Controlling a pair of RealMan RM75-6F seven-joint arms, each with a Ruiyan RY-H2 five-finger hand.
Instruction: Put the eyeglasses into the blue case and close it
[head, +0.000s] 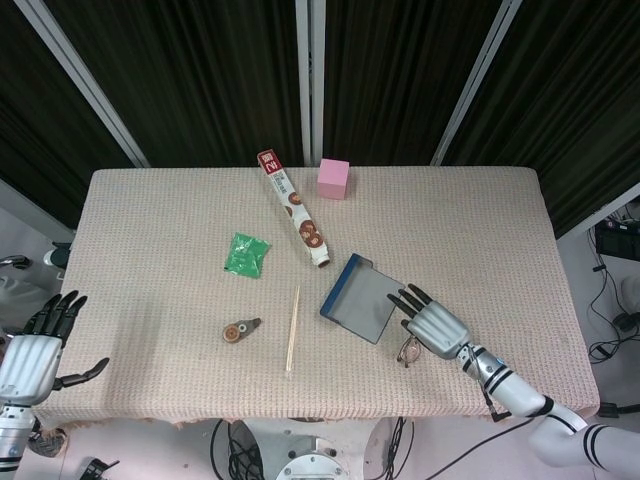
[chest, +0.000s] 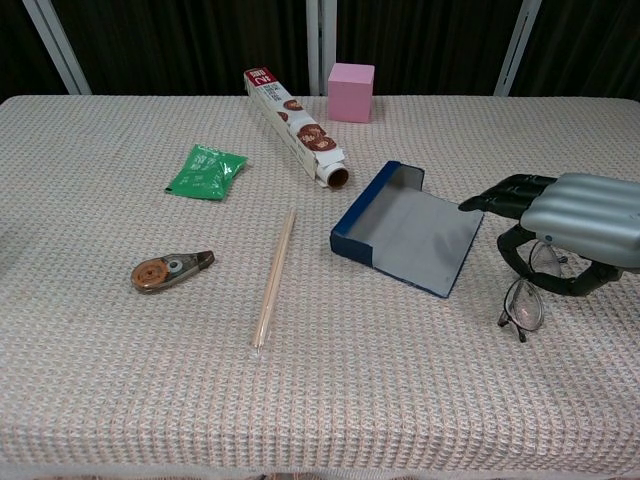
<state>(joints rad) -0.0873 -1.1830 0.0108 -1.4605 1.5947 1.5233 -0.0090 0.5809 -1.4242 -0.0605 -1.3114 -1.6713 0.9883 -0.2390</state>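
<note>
- Right robot hand (chest: 580, 225) lay palm-down over the eyeglasses (chest: 523, 303), its dark fingers (chest: 500, 200) reaching toward the blue case (chest: 410, 240) and its thumb curled beside the frame; whether it actually gripped the eyeglasses could not be told.
- Left robot hand (head: 35, 350) hung off the left edge of the surface (head: 150, 250), fingers spread and holding nothing.
- The eyeglasses rested on the surface just right of the blue case, one lens showing clear of the hand.
- The blue case lay open, its grey lining facing up, near the middle right of the surface.
- A cookie box (chest: 295, 125) lay just behind the case, with a pink cube (chest: 351, 91) beyond it.
- A green packet (chest: 205, 171), a wooden stick (chest: 273, 277) and a correction tape dispenser (chest: 170, 270) lay further left.
</note>
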